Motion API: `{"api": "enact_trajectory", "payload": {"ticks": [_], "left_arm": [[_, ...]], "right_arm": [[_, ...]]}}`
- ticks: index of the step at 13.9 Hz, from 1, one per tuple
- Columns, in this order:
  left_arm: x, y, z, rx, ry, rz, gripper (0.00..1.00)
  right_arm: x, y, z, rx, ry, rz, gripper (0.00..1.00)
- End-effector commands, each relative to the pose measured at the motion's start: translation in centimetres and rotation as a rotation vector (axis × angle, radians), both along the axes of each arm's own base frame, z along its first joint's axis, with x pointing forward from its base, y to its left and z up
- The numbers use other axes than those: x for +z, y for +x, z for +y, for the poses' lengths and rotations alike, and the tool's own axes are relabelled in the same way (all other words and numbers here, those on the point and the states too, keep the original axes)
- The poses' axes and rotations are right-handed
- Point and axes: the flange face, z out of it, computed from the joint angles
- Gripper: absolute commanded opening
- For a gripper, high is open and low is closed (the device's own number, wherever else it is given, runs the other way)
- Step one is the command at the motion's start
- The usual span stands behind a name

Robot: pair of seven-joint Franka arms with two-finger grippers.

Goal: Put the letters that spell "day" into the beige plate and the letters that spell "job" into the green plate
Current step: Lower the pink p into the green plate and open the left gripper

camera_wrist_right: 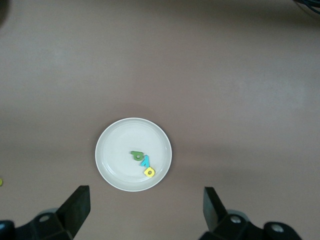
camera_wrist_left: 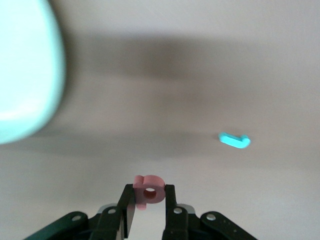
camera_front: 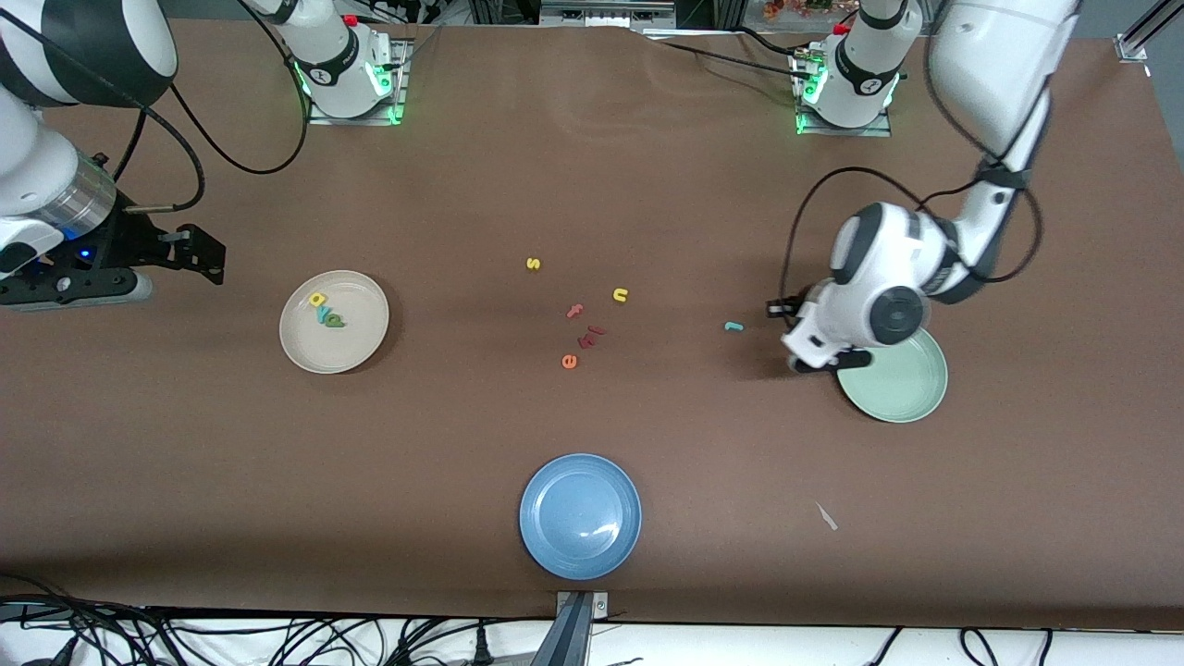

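Note:
My left gripper (camera_wrist_left: 150, 189) is shut on the pinkish-red "b" (camera_wrist_left: 156, 186), held a little above the table. In the front view this gripper (camera_front: 814, 361) hangs by the rim of the green plate (camera_front: 902, 384), and the "b" itself is hidden there. The teal "j" (camera_front: 733, 326) lies on the table beside it, toward the table's middle. The beige plate (camera_front: 356, 347) holds the yellow "d" (camera_front: 317, 299), teal "y" (camera_front: 324, 314) and green "a" (camera_front: 334, 322). My right gripper (camera_wrist_right: 145, 205) waits open and empty in the air, with the beige plate (camera_wrist_right: 107, 145) below it.
Loose letters lie mid-table: yellow "s" (camera_front: 533, 264), yellow "n" (camera_front: 620, 295), pink "f" (camera_front: 575, 311), a dark red letter (camera_front: 592, 335) and orange "o" (camera_front: 569, 362). A blue plate (camera_front: 580, 515) sits near the front edge. A small white scrap (camera_front: 826, 516) lies nearer the camera than the green plate.

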Motion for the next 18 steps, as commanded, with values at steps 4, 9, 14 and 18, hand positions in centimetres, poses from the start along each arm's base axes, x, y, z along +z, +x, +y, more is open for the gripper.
{"api": "enact_trajectory", "payload": {"ticks": [4, 9, 14, 18], "left_arm": [[-1.6, 2.2, 10.7, -0.093, 0.064, -0.006, 0.10], [-5.0, 2.5, 11.4, -0.069, 0.049, -0.015, 1.00], [-0.9, 4.3, 7.1, -0.004, 0.068, -0.057, 1.00], [0.0, 3.9, -1.6, 0.136, 0.118, -0.074, 1.00]], "right_arm": [[0.7, -1.2, -0.1, 0.030, 0.020, -0.020, 1.00], [0.9, -1.2, -0.1, 0.030, 0.020, -0.023, 1.00], [0.8, -1.2, -0.1, 0.029, 0.020, -0.018, 1.00], [0.7, -1.2, -0.1, 0.028, 0.022, -0.018, 1.00]]}}
